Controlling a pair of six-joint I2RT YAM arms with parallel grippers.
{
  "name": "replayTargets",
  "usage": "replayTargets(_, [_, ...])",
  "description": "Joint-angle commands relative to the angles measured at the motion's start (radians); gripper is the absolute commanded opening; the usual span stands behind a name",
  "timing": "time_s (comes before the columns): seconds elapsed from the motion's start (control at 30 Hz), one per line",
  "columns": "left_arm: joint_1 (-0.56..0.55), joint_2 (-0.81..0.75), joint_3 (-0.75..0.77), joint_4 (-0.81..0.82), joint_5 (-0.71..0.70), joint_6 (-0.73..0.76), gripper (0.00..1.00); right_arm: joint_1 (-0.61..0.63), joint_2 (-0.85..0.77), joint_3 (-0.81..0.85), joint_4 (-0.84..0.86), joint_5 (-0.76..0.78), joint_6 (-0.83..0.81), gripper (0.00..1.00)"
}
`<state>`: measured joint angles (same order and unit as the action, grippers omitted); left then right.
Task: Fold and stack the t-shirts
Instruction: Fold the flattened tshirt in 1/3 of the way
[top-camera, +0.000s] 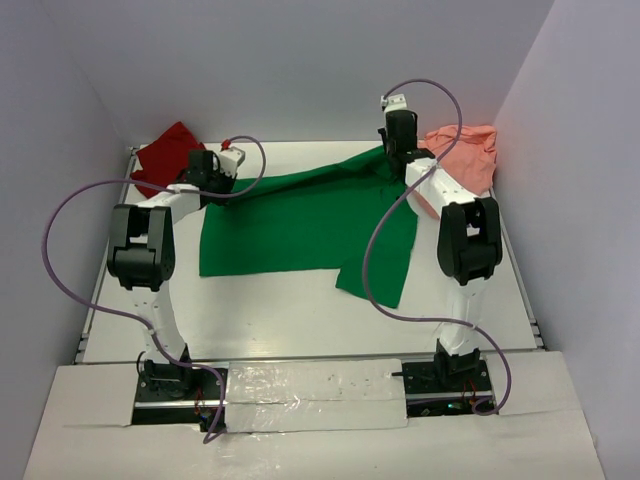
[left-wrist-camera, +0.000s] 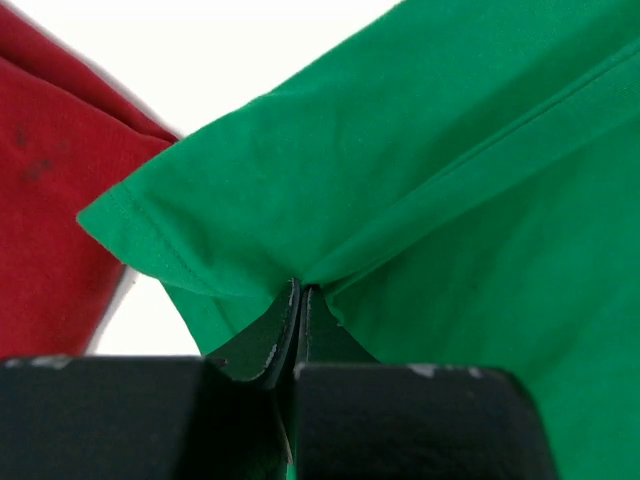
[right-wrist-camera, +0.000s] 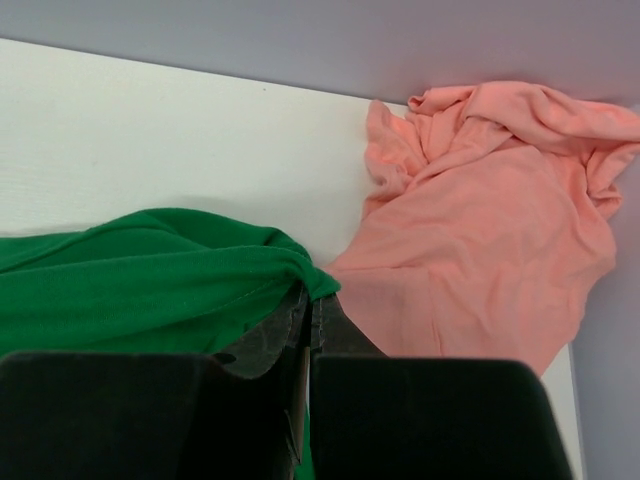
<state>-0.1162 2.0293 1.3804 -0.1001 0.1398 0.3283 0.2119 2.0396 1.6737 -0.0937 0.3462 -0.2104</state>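
Across the middle of the table (top-camera: 290, 315) you have the green t-shirt (top-camera: 290, 225) spread mostly flat, with one flap reaching toward the near right; your left gripper (left-wrist-camera: 298, 300) is clamped on its cloth close to a stitched sleeve hem, fingers pressed together with a pinch of fabric between them; your right gripper (right-wrist-camera: 308, 305) is closed on a bunched fold of the same shirt at its far right end; the dark red t-shirt (top-camera: 165, 158) lies crumpled in the far left corner, just beside the green sleeve; the salmon pink t-shirt (top-camera: 465, 155) sits rumpled in the far right corner against the wall, just beside the green cloth your right fingers hold.
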Motion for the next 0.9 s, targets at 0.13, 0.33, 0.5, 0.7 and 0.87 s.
replayTargets(0.13, [0.009, -0.067, -0.021, -0.035, -0.012, 0.064, 0.0, 0.007, -0.081, -0.031, 0.019, 0.022, -0.012, 0.0])
replayTargets(0.33, [0.009, -0.07, -0.027, -0.039, -0.045, 0.104, 0.0, 0.014, -0.076, -0.037, 0.014, 0.02, -0.01, 0.0])
replayTargets(0.5, [0.009, -0.047, 0.015, -0.093, -0.065, 0.123, 0.18, 0.018, -0.073, -0.046, 0.017, 0.019, -0.009, 0.0])
replayTargets(0.7, [0.003, -0.058, -0.003, -0.075, -0.031, 0.088, 0.79, 0.023, -0.075, -0.052, 0.017, 0.013, -0.003, 0.0])
replayTargets(0.87, [-0.011, -0.099, -0.049, -0.007, -0.039, 0.054, 0.89, 0.024, -0.079, -0.069, 0.023, 0.013, -0.004, 0.0])
